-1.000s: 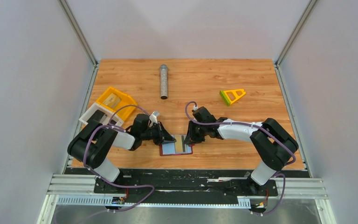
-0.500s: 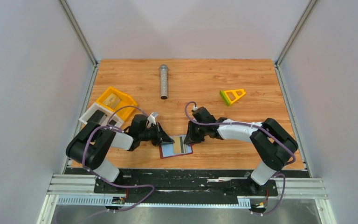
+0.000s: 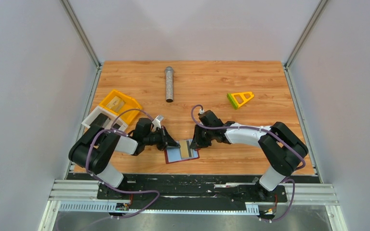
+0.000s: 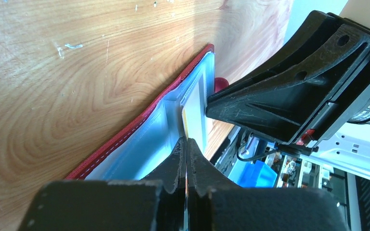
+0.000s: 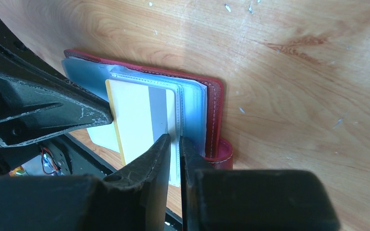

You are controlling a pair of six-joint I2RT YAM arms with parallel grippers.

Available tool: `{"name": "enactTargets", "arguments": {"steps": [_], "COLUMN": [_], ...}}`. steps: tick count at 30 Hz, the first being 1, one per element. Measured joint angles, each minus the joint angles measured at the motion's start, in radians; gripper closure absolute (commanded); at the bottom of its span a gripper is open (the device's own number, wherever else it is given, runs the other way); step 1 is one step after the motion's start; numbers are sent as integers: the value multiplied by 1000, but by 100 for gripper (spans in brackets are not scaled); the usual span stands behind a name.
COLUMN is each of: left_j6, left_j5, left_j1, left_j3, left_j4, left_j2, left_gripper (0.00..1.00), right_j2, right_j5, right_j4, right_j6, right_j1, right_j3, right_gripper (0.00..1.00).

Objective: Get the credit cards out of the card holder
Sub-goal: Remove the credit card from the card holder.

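1. One wooden table (image 3: 270,82) is carrying everything.
2. Two trays, one yellow tray (image 3: 125,98) and one white tray (image 3: 92,118), are lying at the left. The yellow one is holding a tan item too small to identify.
3. One card holder (image 3: 173,154) is lying open near the front edge, with one tan-gold card (image 3: 186,150) sitting in its pockets.
4. The left gripper (image 3: 176,143) is pressing its fingers together at the pocket edge. The right gripper (image 3: 194,143) is clamping the holder's clear pocket leaves and hiding its right edge from above.
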Motion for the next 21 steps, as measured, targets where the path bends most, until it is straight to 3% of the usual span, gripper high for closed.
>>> {"name": "enactTargets", "arguments": {"steps": [9,19,21], "left_j6": [2,54,65], "left_j5": [-1,-36,-39], "left_j1": [8,20,20], "left_j3": [0,0,0], "left_j4": [-10,-136,-151], "left_j2": [5,-85,-95], "left_gripper": [100,100,95], "right_j2": [0,-19,-19], "right_j5": [0,0,-5], "right_j4": [0,-22,-22], "right_j6": [0,-3,-4], "right_j1": [0,0,0], "right_j3": [0,0,2], "right_gripper": [86,82,80]}}
